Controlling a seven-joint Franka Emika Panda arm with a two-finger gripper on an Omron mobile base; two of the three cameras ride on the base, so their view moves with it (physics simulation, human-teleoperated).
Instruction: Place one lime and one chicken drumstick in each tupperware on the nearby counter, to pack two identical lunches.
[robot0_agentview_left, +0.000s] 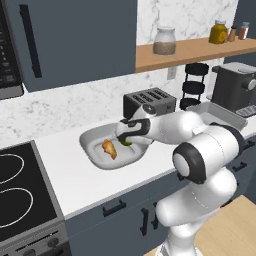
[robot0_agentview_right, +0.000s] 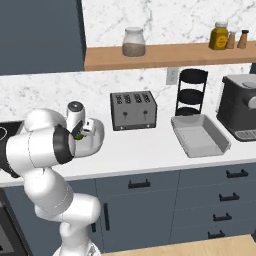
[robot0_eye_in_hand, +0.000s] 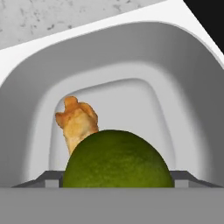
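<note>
My gripper (robot0_agentview_left: 125, 138) hangs over the right part of the oval white tupperware (robot0_agentview_left: 91, 150) on the counter (robot0_agentview_left: 75, 177), shut on a lime (robot0_agentview_left: 126, 142). In the hand view the green lime (robot0_eye_in_hand: 117, 159) fills the space between the two fingertips, just above the tub's floor (robot0_eye_in_hand: 131, 105). One golden-brown chicken drumstick (robot0_agentview_left: 109, 149) lies inside the tub, left of the lime; in the hand view this drumstick (robot0_eye_in_hand: 78, 122) shows just behind the lime. The rectangular light-grey tupperware (robot0_agentview_right: 200, 135) stands with nothing in it further right on the counter. In the right base view my arm hides most of the oval tub (robot0_agentview_right: 96, 134).
A grey toaster (robot0_agentview_right: 132, 110) stands behind the oval tub. A black three-tier rack (robot0_agentview_right: 192, 92) and a coffee machine (robot0_agentview_right: 240, 112) stand at the back right. A stove top (robot0_agentview_left: 20, 190) borders the counter on the left. A wooden shelf (robot0_agentview_right: 165, 54) with jars runs above.
</note>
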